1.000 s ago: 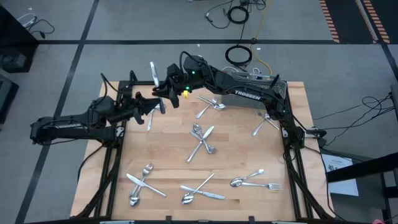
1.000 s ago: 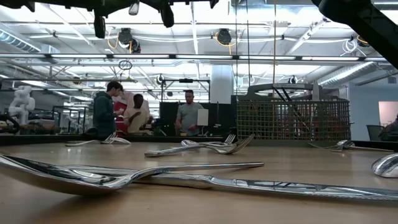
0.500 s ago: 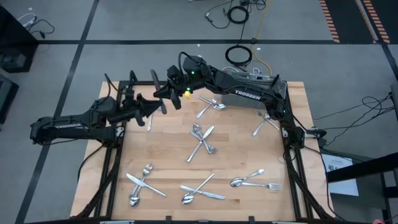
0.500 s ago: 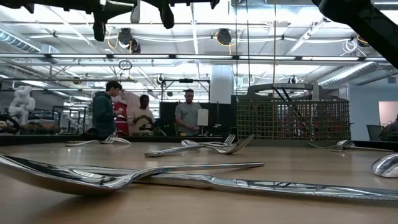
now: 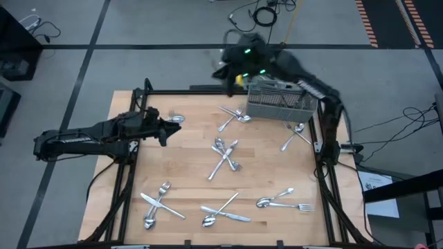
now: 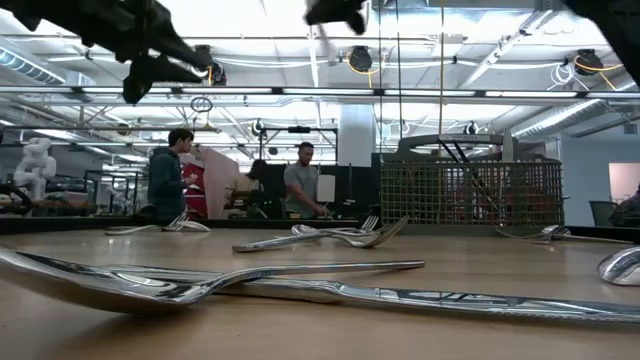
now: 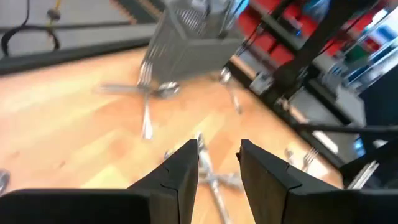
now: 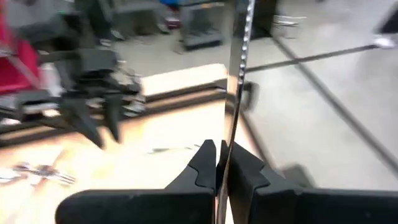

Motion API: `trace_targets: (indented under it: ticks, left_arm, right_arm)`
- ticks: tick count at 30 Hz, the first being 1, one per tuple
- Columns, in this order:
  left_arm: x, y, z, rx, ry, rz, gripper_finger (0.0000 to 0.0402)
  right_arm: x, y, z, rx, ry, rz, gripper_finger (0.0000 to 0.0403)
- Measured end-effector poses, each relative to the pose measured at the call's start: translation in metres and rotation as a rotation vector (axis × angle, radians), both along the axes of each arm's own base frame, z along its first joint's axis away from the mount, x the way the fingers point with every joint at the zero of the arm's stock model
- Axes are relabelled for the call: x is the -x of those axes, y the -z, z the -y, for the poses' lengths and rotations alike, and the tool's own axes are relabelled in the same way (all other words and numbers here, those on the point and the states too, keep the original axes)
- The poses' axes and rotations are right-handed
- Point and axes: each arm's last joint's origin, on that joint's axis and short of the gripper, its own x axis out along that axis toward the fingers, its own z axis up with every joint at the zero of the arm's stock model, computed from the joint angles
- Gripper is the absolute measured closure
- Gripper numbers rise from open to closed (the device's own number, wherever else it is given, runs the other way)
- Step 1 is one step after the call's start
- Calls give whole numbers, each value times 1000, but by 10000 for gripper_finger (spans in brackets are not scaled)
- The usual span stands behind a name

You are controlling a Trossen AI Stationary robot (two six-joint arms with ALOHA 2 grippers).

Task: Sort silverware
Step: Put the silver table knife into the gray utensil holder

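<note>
- The left gripper (image 5: 168,128) hovered over the pale wooden table (image 5: 187,176) near its left edge, its dark fingers (image 7: 180,174) parted and holding nothing; a small shiny metal spoon (image 5: 174,118) lay just beyond its tips.
- The scattered silver-coloured forks, spoons and knives (image 5: 225,155) lay crossed in small groups on the table between the two arms.
- The right gripper (image 8: 217,163) was clamped on a slim shiny serrated knife (image 8: 239,62) standing upright between its fingers.
- That gripper was raised beside the grey wire-mesh basket (image 5: 280,104) at the far edge.
- Step judged: delivery of the knife. The next move called for aligning it over a compartment before release.
</note>
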Motion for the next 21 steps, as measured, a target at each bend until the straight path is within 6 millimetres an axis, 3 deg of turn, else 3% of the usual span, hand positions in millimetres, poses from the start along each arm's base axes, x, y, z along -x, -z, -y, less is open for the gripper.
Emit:
trace_targets:
  ticks: [4,9,13,21]
  left_arm:
    - [1,3,0,27,-8,-26,277]
    - [1,3,0,26,-5,-28,277]
    - [2,5,0,26,-4,-53,277]
    - [3,6,-1,11,-49,-66,277]
  right_arm:
    - [43,-3,12,30,141,-72,400]
    - [104,16,10,43,396,-105,400]
    - [144,53,-3,34,599,-68,400]
    - [178,126,-24,-5,819,43,401]
